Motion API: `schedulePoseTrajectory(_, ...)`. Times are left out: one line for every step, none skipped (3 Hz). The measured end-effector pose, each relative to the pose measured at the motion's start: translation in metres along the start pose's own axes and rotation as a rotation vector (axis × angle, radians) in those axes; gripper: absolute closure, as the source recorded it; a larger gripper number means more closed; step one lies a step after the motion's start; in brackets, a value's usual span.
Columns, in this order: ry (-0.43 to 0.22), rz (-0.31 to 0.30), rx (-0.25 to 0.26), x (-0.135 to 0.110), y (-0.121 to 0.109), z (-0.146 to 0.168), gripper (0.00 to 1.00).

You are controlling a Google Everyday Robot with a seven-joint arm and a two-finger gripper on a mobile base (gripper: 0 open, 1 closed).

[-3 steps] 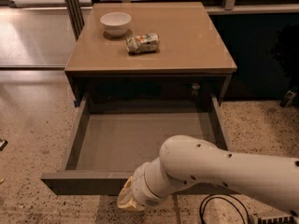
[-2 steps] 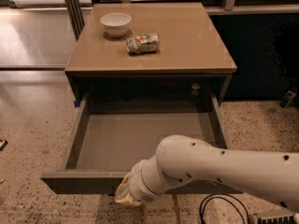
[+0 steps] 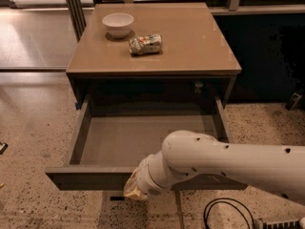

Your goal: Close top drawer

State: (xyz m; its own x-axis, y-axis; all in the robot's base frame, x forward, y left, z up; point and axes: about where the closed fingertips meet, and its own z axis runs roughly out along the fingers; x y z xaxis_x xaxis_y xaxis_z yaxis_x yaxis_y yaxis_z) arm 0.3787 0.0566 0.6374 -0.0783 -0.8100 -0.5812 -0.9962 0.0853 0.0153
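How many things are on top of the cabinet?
2: a white bowl at the back left, a crumpled can beside it. The gripper is down by the open top drawer.

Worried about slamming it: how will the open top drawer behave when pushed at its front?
The top drawer looks empty and shallow, so probably light, sliding easily. Its box seems rigid. The end effector sits near the front's middle, so skewing seems unlikely.
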Motion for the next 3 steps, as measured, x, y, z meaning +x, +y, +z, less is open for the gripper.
schedulePoseTrajectory(0.003,0.002,0.002,0.001,-0.001,0.000,1.00)
schedulePoseTrajectory(0.042,0.033,0.031,0.020,-0.031,-0.016,1.00)
schedulePoseTrajectory(0.047,0.037,0.035,0.022,-0.032,-0.018,1.00)
